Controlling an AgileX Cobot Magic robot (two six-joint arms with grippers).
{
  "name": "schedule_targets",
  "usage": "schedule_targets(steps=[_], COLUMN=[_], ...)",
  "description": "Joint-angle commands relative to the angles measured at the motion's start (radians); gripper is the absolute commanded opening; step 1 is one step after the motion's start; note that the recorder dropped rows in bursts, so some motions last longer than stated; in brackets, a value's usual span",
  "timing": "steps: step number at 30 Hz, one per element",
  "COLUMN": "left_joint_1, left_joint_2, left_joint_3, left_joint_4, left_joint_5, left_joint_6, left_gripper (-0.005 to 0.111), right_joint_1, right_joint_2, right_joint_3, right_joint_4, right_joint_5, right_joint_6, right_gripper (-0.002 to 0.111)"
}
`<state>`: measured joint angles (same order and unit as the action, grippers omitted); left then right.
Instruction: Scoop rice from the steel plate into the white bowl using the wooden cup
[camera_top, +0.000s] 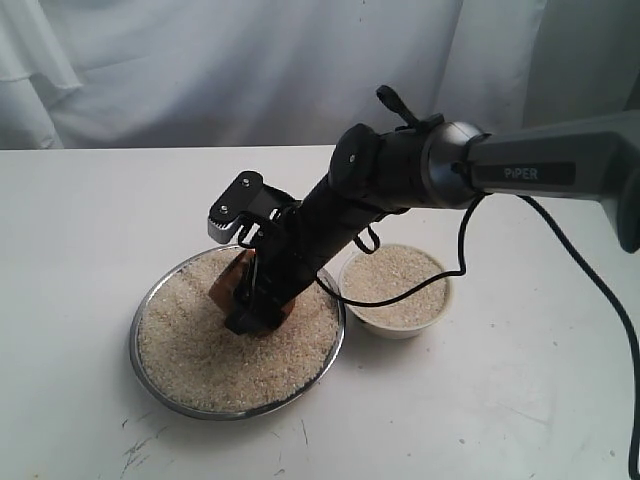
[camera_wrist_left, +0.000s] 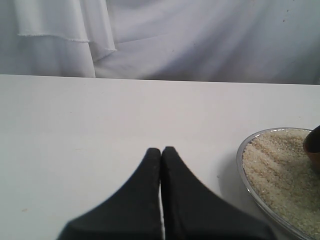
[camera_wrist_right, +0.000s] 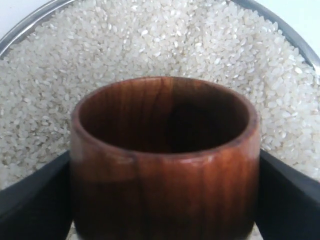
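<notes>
The steel plate (camera_top: 136, 335) sat near the middle of the white tabletop (camera_top: 90, 230). Bare surface lay open to its left and toward the near edge, and a white curtain (camera_top: 200, 70) closed off the far side. The white bowl (camera_top: 402, 329) stood just beside the plate's right rim; whether the two touched could not be told. A black cable (camera_top: 440, 272) sagged from the right arm across the bowl.

Rice (camera_top: 200, 350) covered the plate almost to its rim, and more grains filled the bowl nearly to the top.

The right hand (camera_top: 252, 308) reached down into the plate, its two fingers (camera_wrist_right: 35, 200) pinching the wooden cup (camera_wrist_right: 165, 165) by opposite sides. The cup was low over the rice toward the plate's far part, tipped off upright, its mouth turned to the grains ahead and its inside showing dark wood.

The left hand (camera_wrist_left: 161, 151) had its tips pressed together over bare tabletop, with the plate's rim off to one side.
</notes>
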<state>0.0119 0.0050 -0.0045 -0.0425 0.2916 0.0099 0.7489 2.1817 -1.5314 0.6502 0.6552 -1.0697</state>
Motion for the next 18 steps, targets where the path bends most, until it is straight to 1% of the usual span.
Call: schedule_targets(steps=[1,4,6,7,11,16,17,18], left_joint_1=[-0.002,-0.002,-0.002,-0.002,-0.002,-0.002,-0.002,-0.002], left_joint_2=[-0.005,-0.005,-0.005,-0.005,-0.005,-0.005,-0.005,-0.005], left_joint_3=[0.005,0.005,0.005,0.005,0.005,0.005,0.005,0.005], left_joint_4=[-0.001,-0.001,-0.001,-0.001,-0.001,-0.001,-0.001,-0.001], left_joint_5=[-0.006,-0.006,-0.006,-0.006,-0.006,-0.006,-0.006,-0.006], left_joint_6=[0.001,-0.001,-0.001,-0.001,-0.001,0.001,0.001,0.001], left_gripper=[0.000,0.000,0.000,0.000,0.000,0.000,0.000,0.000], right_joint_1=[0.002,0.008,0.008,0.008,0.008,0.008,0.008,0.008], right_joint_2=[0.013,0.033,0.033,0.033,0.033,0.008,0.001,-0.014], right_joint_3=[0.002,0.002,0.002,0.002,0.002,0.002,0.002,0.002], right_joint_4=[-0.007,-0.007,-0.002,-0.005,-0.005,-0.023,-0.032,-0.041], right_joint_5=[-0.019,-0.021,-0.040,-0.040,-0.040,-0.033,-0.033,-0.033], right_joint_6=[0.023,0.027,0.040,0.044,0.059,0.068,0.068,0.071], right_gripper=[0.075,0.071,0.064,0.057,0.037,0.006,0.001,0.000])
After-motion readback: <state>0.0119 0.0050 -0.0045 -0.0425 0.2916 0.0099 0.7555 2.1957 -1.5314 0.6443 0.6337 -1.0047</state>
